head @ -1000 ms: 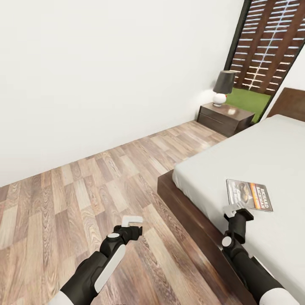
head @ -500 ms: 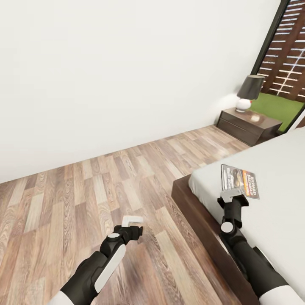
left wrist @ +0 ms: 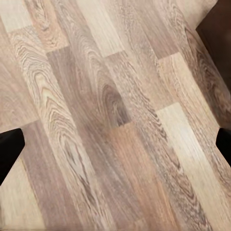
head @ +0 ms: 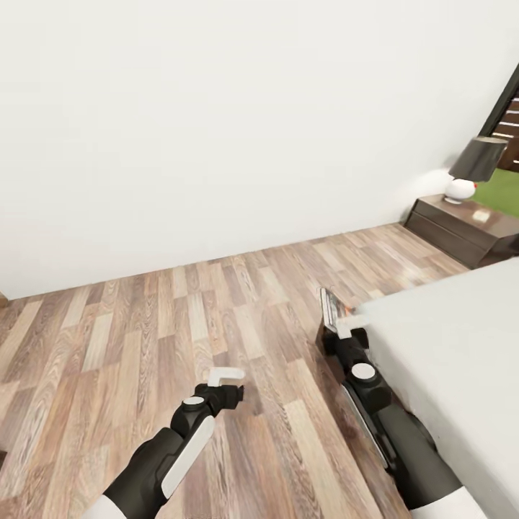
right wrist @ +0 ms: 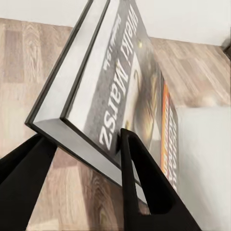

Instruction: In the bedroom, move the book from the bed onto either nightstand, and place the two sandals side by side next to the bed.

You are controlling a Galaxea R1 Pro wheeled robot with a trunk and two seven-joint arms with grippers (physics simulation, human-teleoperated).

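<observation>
The bed (head: 447,339) is sitting at the right of the head view, its near corner just behind the right gripper (head: 339,328). That gripper is holding the book (head: 330,308) on edge, above the floor (head: 180,324) just off the bed's corner; in the right wrist view the book (right wrist: 120,96) is sitting between the fingers (right wrist: 144,183). Beyond the bed, against the wall (head: 216,122), the nightstand (head: 468,227) is carrying a lamp (head: 472,167). The left gripper (head: 229,383) is hanging over bare floor, well left of the bed.

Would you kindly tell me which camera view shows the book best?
The right wrist view: the book looms large, cover lettering visible, clamped between the black fingers. In the head view it is a thin, edge-on sliver above the right gripper. The left wrist view shows floor.
</observation>
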